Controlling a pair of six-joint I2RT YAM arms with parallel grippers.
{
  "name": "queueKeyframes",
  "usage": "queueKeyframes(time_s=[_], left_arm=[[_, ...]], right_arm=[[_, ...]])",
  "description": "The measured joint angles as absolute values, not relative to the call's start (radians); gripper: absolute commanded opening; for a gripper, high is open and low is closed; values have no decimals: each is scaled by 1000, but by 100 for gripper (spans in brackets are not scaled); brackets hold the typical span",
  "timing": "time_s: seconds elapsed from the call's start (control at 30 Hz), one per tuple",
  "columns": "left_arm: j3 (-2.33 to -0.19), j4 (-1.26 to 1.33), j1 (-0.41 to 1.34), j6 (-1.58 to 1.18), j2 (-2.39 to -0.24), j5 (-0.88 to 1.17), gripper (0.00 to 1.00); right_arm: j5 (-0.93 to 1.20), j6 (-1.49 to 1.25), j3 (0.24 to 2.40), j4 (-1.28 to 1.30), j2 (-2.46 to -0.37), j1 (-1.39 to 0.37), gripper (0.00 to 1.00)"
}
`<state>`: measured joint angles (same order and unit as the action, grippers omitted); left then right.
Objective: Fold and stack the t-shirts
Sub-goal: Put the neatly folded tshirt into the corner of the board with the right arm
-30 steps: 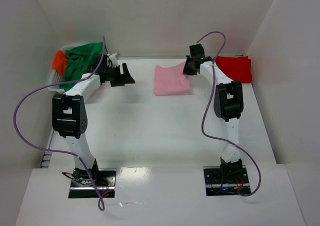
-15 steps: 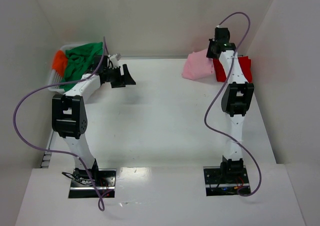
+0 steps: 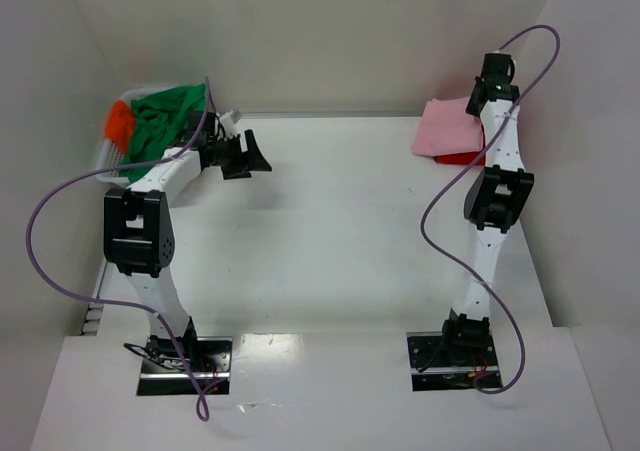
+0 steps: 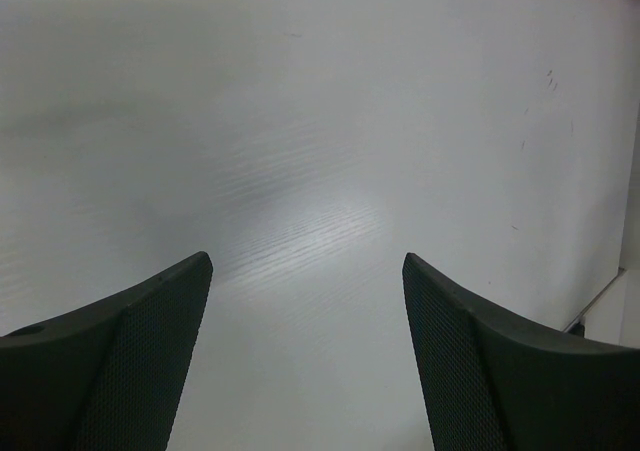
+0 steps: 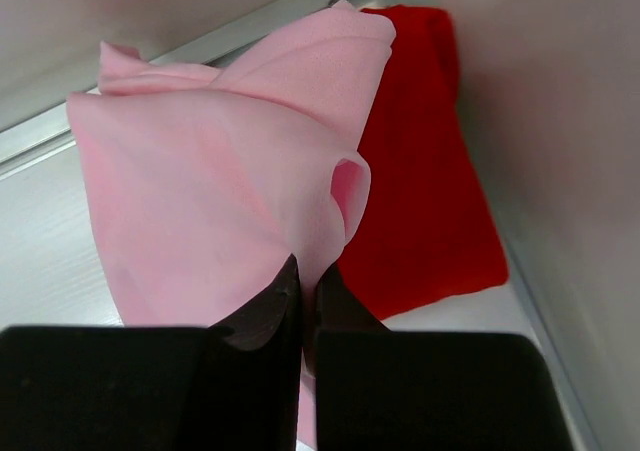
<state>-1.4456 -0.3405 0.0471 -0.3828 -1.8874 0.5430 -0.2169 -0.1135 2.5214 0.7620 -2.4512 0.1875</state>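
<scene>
My right claw (image 5: 305, 299) pinched tight on pink t-shirt (image 5: 200, 181), cloth draped just ahead. Below claw, slightly rightward: red t-shirt (image 5: 425, 211), long axis running away (landing pad, I reckon). My left claw (image 4: 305, 261) wide, empty, far off.

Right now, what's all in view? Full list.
pink shirt: 1, light pink, far right, hanging from the right gripper over the red shirt
red shirt: 1, red, flat on the table, far right
green shirt: 1, green, crumpled in the basket
orange shirt: 1, orange, in the basket beside the green one
basket: 1, white, far left
table: 1, white
cables: 2, purple, one per arm
arms: 2, white and black, bases at the near edge
left gripper: 1, black, open, empty, over bare table
right gripper: 1, black, shut on the pink shirt
</scene>
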Motion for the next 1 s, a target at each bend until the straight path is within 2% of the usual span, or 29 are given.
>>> queueKeyframes(time_s=[0.63,0.67,0.77,0.8,0.87,0.93,1.0], left_arm=[[-1453,-413,47,-427,-1887,546,83],[-1456,-417,47,-428,-1887,546,83],[-1466,-420,47,-430,-1888,546,83],[-1468,-420,47,-430,-1888,546,83],[-1472,-421,47,-431,-1888,547,83],[-1474,-421,47,-431,-1890,547,83],[-1478,-426,47,-431,-1892,547,83]], right_arm=[[-285,-101,2609,768,-2493,266,0],[-286,-99,2609,768,-2498,267,2],[-289,-93,2609,766,-2517,274,12],[-290,-91,2609,765,-2524,277,19],[-290,-90,2609,764,-2538,283,41],[-291,-90,2609,764,-2548,288,69],[-289,-95,2609,764,-2555,289,80]])
